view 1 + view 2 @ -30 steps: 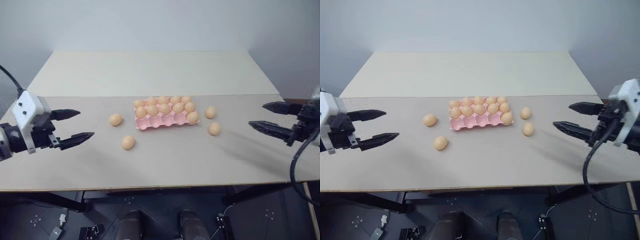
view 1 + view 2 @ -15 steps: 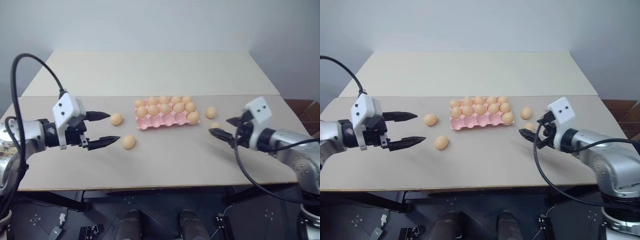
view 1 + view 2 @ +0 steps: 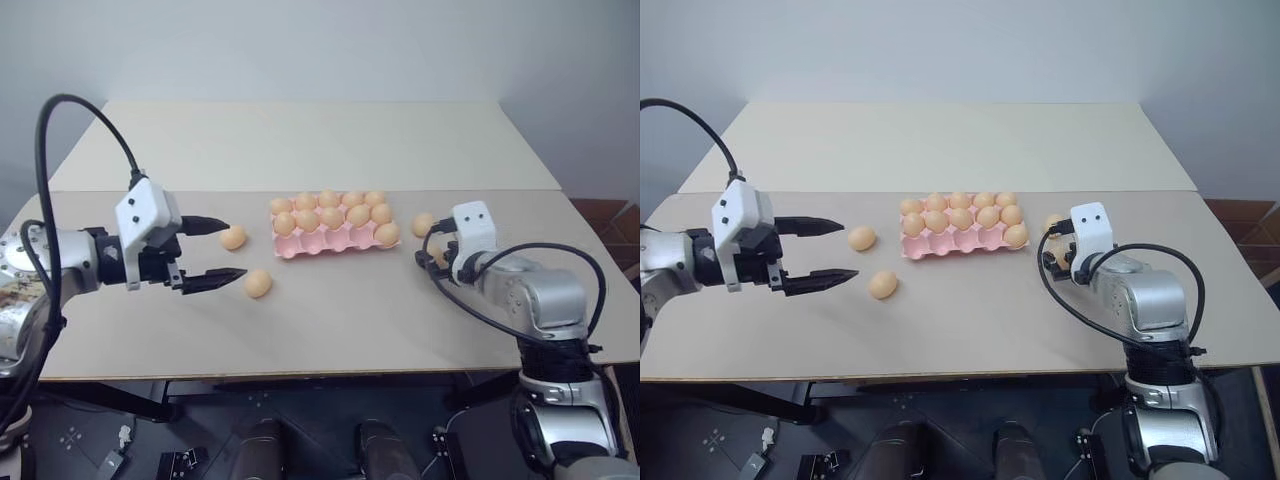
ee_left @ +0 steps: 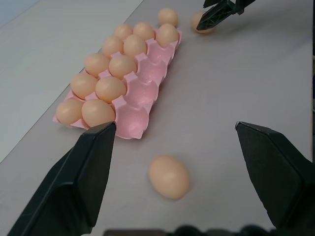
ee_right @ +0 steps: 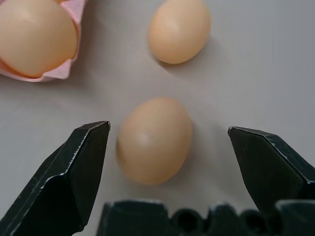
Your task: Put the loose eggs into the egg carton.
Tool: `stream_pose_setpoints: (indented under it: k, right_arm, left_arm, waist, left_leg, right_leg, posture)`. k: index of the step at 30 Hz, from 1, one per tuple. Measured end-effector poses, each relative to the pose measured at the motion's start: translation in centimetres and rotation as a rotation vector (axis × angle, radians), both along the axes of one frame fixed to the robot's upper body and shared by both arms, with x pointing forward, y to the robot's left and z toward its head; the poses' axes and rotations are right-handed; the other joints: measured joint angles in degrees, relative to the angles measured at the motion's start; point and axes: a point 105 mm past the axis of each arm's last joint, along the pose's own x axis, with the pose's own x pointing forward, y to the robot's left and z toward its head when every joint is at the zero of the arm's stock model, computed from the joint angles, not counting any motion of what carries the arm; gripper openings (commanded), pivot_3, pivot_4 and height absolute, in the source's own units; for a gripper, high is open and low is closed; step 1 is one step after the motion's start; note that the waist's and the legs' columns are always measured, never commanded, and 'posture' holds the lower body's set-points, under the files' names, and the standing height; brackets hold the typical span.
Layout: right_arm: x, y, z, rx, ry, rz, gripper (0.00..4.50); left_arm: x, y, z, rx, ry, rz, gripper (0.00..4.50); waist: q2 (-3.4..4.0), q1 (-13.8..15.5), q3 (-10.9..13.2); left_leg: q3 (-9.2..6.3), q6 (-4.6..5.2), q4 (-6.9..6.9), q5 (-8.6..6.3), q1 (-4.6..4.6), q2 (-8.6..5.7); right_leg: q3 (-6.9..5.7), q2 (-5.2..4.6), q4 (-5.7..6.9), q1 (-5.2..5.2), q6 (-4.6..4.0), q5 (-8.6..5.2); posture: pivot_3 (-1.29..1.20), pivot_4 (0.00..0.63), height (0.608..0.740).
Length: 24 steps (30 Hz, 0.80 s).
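Note:
The pink egg carton [image 3: 312, 246] lies mid-table, its two back rows full of eggs, one egg in the front row's right end and several front cups bare. Two loose eggs [image 3: 233, 237] [image 3: 257, 284] lie left of it, just past my open left gripper [image 3: 236, 250]; the nearer egg [image 4: 169, 176] sits ahead of its fingers. Right of the carton lies another egg [image 3: 423, 224]. My right gripper [image 5: 168, 129] is open and straddles a further egg [image 5: 154, 139] without touching it.
The pale table [image 3: 330, 320] has free room in front of the carton and a wide bare stretch behind it. Its front edge runs beneath the right arm. A black cable [image 3: 60, 130] loops above the left arm.
My right gripper has come in from the right edge, dropped and turned so its fingers flank the egg right of the carton. The left gripper moved right, closer to the two left eggs.

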Motion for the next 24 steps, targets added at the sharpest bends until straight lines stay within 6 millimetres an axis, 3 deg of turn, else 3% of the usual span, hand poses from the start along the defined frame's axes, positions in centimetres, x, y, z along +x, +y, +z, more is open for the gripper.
stream_pose_setpoints:
  k: [6, 10, 15, 17, 19, 24]
  right_arm:
    - [0.8, -0.4, -1.2, 0.007, 0.031, -0.038, 4.50]
    - [1.0, -0.5, -1.3, 0.007, 0.032, -0.040, 3.59]
    - [1.3, -0.2, -0.9, 0.019, 0.026, -0.019, 1.94]
    - [1.3, 0.0, -0.8, 0.026, 0.023, -0.010, 1.79]
    - [1.2, 0.4, -0.1, 0.031, -0.003, 0.017, 1.75]
    - [0.1, 3.6, 4.0, 0.051, -0.168, 0.150, 1.67]
  left_arm:
    - [0.1, 0.6, -0.4, 0.017, 0.002, 0.022, 4.22]
    - [0.2, 1.3, -0.7, 0.014, 0.015, 0.047, 4.25]
    - [0.1, 2.2, -1.2, 0.009, 0.035, 0.086, 4.25]
    - [0.0, 2.8, -1.3, 0.007, 0.037, 0.110, 4.25]
    - [-0.2, 3.6, -1.6, 0.006, 0.045, 0.143, 4.25]
    - [-0.7, 4.7, -1.9, 0.004, 0.056, 0.188, 4.25]
  waist:
    - [0.00, -0.11, 0.00]
    - [0.00, -0.22, 0.00]
    - [0.00, -0.38, 0.00]
    - [0.00, -0.42, 0.00]
    - [0.01, -0.55, 0.00]
    - [0.01, -0.76, 0.00]
  left_leg:
    - [0.00, 0.01, 0.00, 0.00, -0.01, 0.00]
    - [0.00, 0.01, 0.00, 0.00, -0.01, 0.00]
    - [-0.01, 0.02, -0.01, -0.01, -0.01, 0.02]
    - [0.00, 0.02, -0.01, -0.01, -0.03, 0.01]
    - [-0.01, 0.02, -0.01, -0.01, -0.05, 0.02]
    - [-0.03, 0.02, -0.01, -0.01, -0.04, 0.05]
  right_leg:
    - [0.00, 0.00, -0.01, -0.01, 0.00, 0.00]
    - [0.00, 0.00, 0.00, -0.01, 0.00, 0.00]
    - [-0.01, 0.00, -0.01, -0.02, 0.00, 0.00]
    - [0.00, 0.00, -0.01, -0.03, 0.00, 0.00]
    - [0.00, 0.00, 0.00, -0.07, 0.00, 0.00]
    - [-0.03, 0.00, 0.00, -0.05, 0.00, 0.00]
  posture:
    - [0.00, 0.150, 0.740]
    - [0.00, 0.150, 0.740]
    - [0.00, 0.150, 0.740]
    - [0.00, 0.150, 0.740]
    - [0.00, 0.150, 0.740]
    - [0.00, 0.150, 0.740]
